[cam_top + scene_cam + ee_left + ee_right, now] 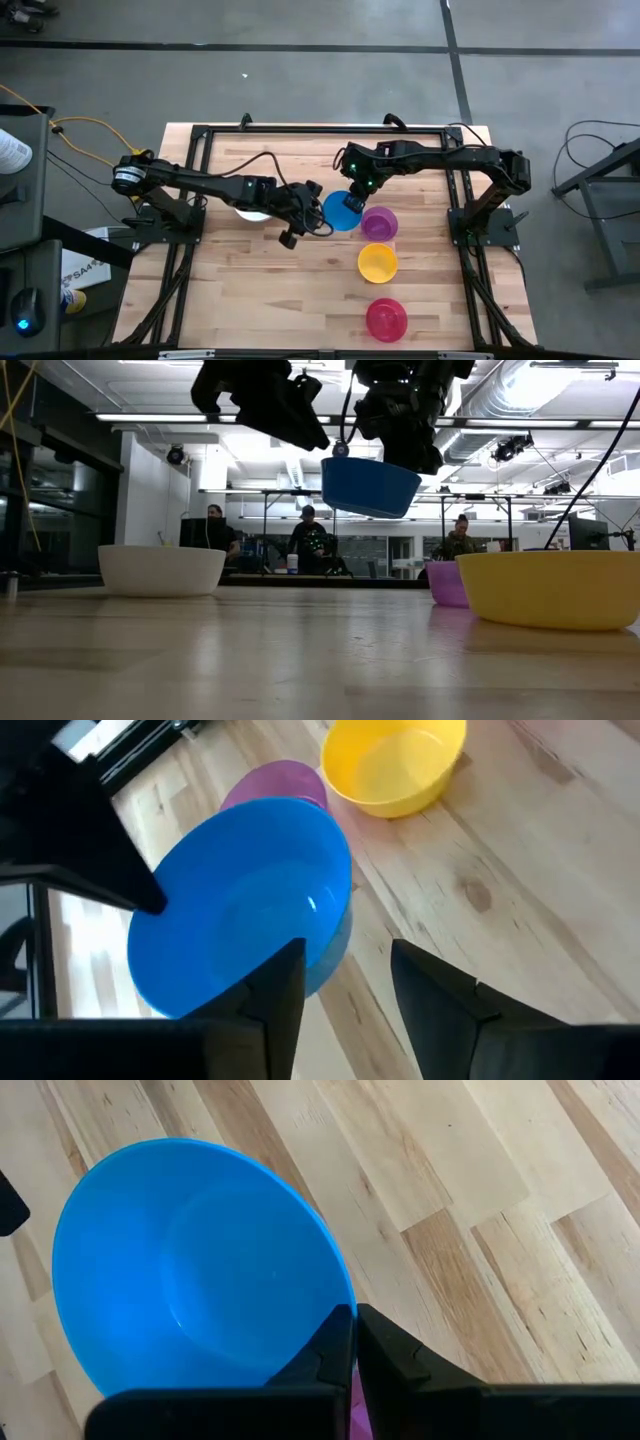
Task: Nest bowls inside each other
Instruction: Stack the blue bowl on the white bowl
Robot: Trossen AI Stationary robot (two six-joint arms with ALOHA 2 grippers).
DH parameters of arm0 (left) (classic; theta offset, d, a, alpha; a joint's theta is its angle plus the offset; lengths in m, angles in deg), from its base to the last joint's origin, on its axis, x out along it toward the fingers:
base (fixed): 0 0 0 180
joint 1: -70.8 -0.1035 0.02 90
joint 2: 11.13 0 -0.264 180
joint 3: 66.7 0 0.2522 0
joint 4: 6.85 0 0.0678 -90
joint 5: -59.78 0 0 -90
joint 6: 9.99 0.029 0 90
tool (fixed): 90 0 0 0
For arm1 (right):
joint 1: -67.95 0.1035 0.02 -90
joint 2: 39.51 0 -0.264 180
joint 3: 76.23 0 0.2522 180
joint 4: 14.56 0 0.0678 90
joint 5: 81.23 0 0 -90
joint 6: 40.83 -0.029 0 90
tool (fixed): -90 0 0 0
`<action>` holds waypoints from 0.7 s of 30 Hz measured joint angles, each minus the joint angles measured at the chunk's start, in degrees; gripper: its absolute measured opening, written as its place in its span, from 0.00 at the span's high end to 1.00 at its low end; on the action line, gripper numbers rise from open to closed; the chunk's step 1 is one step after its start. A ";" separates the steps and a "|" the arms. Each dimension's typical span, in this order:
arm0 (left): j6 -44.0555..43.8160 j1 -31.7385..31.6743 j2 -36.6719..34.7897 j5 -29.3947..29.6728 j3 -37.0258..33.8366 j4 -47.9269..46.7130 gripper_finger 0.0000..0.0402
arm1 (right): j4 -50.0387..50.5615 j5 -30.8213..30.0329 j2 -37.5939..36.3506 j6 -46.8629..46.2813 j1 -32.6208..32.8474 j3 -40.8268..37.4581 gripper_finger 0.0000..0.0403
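Note:
A blue bowl [338, 214] hangs above the table with my right gripper [352, 1342] shut on its rim; the low view shows the blue bowl [370, 485] well clear of the wood. My left gripper [345, 985] stands open at the bowl's near-left rim, with the rim reaching in between its fingers. A white bowl [250, 212] rests on its base, half hidden under the left arm. The purple bowl [379, 223], yellow bowl [377, 262] and red-pink bowl [386, 319] stand on their bases in a row toward the near edge. My right gripper pinches the blue bowl's rim [340, 1302] on its far-right side, one finger inside the bowl and one outside. The fingers come slanting down from the far right. The bowl hangs mouth up, slightly tilted, lifted clear of the table.
Black frame rails [200, 180] run along the table's left, right and far sides. Bare wood [260, 290] lies at the near left. People sit at desks in the room beyond the far edge [310, 540].

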 joint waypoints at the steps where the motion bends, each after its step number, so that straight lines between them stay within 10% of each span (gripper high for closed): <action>1: 0.46 0.01 0.00 0.00 0.00 -0.21 0.64 | 0.00 0.12 0.00 -0.08 0.00 0.00 0.99; 21: 5.85 0.00 4.76 -0.24 9.85 -11.96 0.66 | -0.15 3.01 0.00 -1.18 0.00 0.00 0.99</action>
